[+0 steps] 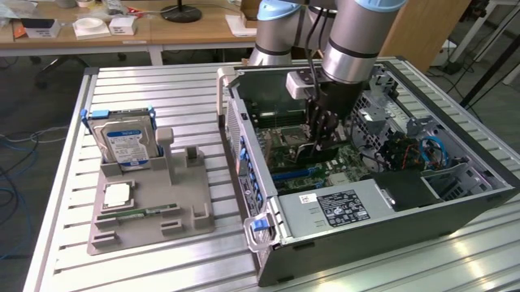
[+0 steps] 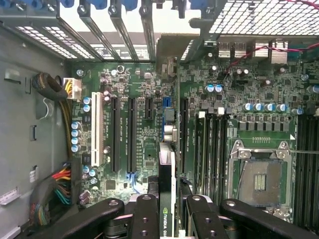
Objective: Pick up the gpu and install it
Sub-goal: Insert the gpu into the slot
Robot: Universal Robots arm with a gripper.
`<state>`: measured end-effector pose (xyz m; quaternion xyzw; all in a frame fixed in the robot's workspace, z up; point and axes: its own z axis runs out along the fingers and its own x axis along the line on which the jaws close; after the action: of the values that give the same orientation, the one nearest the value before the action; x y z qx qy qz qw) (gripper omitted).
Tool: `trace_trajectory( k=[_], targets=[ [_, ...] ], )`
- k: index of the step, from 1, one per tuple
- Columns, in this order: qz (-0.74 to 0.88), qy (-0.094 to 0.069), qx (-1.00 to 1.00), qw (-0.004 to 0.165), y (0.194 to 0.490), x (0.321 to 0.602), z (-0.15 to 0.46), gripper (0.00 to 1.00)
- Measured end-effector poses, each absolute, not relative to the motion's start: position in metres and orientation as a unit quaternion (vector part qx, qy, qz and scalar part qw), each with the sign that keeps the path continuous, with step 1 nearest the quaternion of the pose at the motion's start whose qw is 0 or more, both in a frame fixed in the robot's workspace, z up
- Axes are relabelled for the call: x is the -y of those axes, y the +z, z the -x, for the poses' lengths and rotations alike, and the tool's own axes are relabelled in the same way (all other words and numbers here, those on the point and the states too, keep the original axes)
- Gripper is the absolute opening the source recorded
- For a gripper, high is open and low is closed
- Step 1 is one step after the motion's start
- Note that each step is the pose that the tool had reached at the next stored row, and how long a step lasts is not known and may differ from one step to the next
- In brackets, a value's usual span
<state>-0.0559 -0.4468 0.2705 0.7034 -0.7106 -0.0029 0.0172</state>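
Observation:
The gpu (image 2: 167, 164) stands edge-on between my fingers (image 2: 144, 214), a thin black card whose silver end bracket (image 2: 168, 59) reaches the case's rear slot openings. My gripper (image 2: 167, 211) is shut on it, over the green motherboard (image 2: 134, 89), and the card runs parallel to the long black expansion slots (image 2: 132, 134). Whether its edge sits in a slot I cannot tell. In the exterior view my gripper (image 1: 323, 137) reaches down into the open computer case (image 1: 366, 243), holding the gpu (image 1: 315, 131) upright above the board.
A grey parts holder (image 1: 150, 213) on the exterior view's left carries a silver hard drive (image 1: 126, 143), a square chip (image 1: 118, 193) and a green memory stick (image 1: 138, 213). The power supply (image 1: 341, 207) and drive cage with cables (image 1: 414, 152) crowd the case.

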Motion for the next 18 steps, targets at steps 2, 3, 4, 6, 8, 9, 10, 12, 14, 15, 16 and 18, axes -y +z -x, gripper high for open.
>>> trace_trajectory(
  k=[2,3,4,6,8,9,10,12,14,15,16,18],
  targets=[
    [-0.703,-0.003,0.711,0.017,0.270,0.447,0.057,0.26],
    [-0.703,-0.003,0.711,0.017,0.269,0.448,0.058,0.26],
    [-0.703,-0.003,0.711,0.017,0.269,0.448,0.058,0.26],
    [-0.703,-0.003,0.711,0.017,0.268,0.448,0.060,0.26],
    [-0.703,-0.003,0.711,0.017,0.267,0.449,0.062,0.26],
    [-0.703,-0.003,0.711,0.017,0.267,0.449,0.062,0.26],
    [-0.703,-0.003,0.711,0.017,0.266,0.449,0.063,0.26],
    [-0.703,-0.003,0.711,0.017,0.265,0.449,0.065,0.26],
    [-0.703,-0.003,0.711,0.017,0.264,0.449,0.066,0.26],
    [-0.703,-0.003,0.711,0.017,0.264,0.449,0.067,0.26],
    [-0.703,-0.003,0.711,0.017,0.263,0.450,0.068,0.26],
    [-0.703,-0.003,0.711,0.017,0.262,0.450,0.070,0.26]
  ],
)
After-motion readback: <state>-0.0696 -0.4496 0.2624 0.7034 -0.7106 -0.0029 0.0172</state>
